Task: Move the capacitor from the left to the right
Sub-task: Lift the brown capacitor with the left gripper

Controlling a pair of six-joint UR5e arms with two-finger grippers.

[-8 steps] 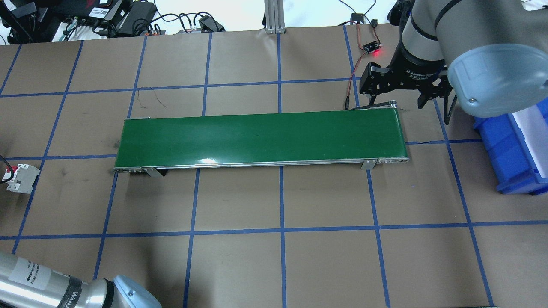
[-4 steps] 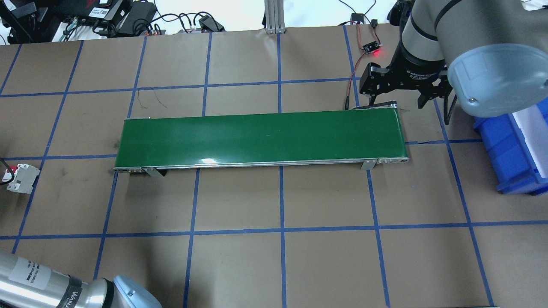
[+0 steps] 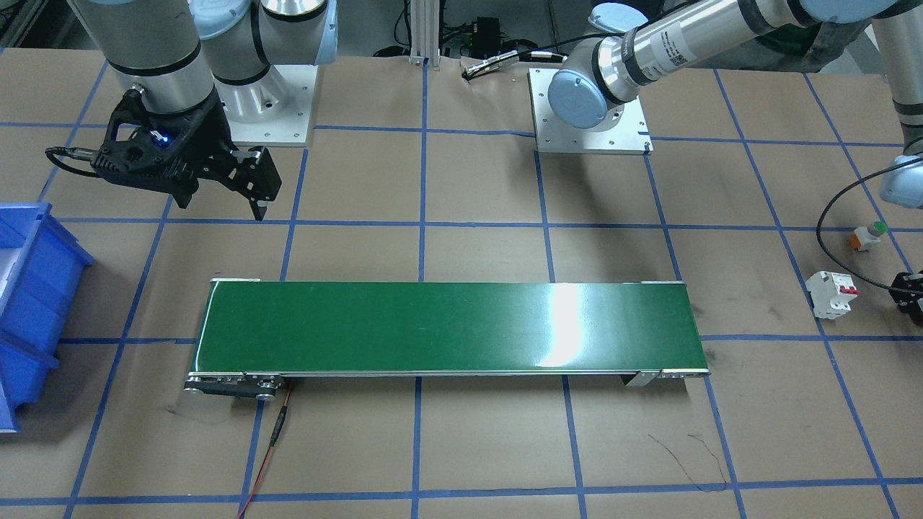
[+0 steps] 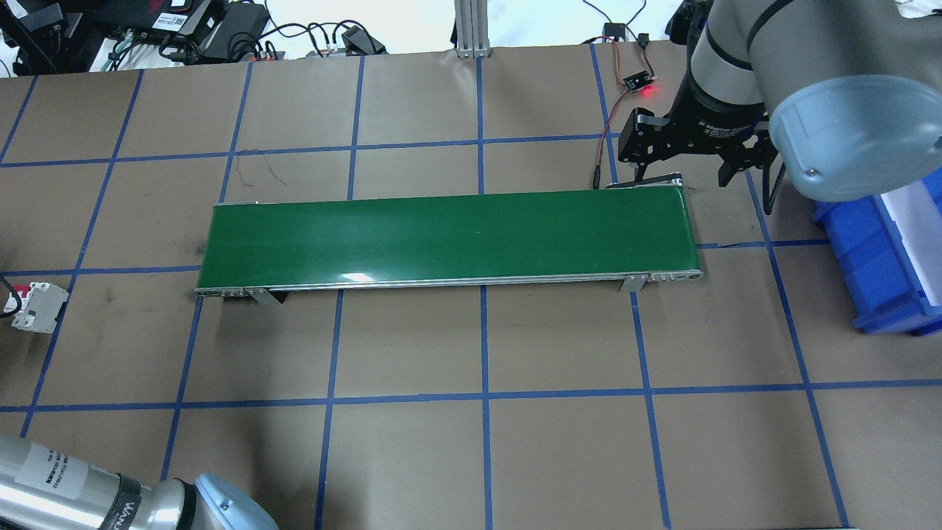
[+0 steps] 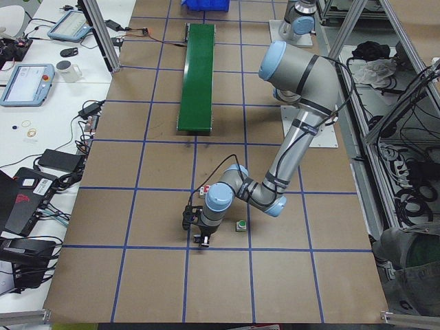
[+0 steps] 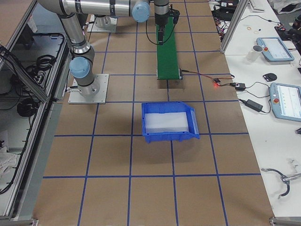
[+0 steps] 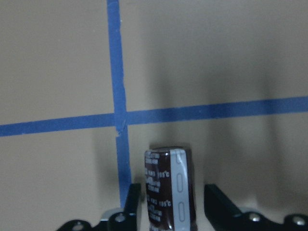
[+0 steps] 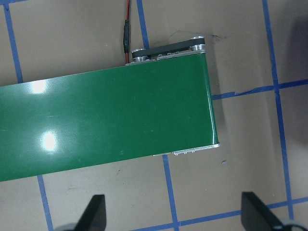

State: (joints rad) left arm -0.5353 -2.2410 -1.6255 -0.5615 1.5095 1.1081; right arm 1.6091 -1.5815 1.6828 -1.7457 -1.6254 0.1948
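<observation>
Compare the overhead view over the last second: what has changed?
Very little. The black cable beside the breaker drew back slightly toward that view's left edge, and the left arm's link at the bottom left shifted a touch. Nothing was grasped or released in view. The right gripper, conveyor, breaker and blue bin stayed put.

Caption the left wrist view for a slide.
Left gripper, fingers either side of the capacitor, near a blue tape crossing on the table.
</observation>
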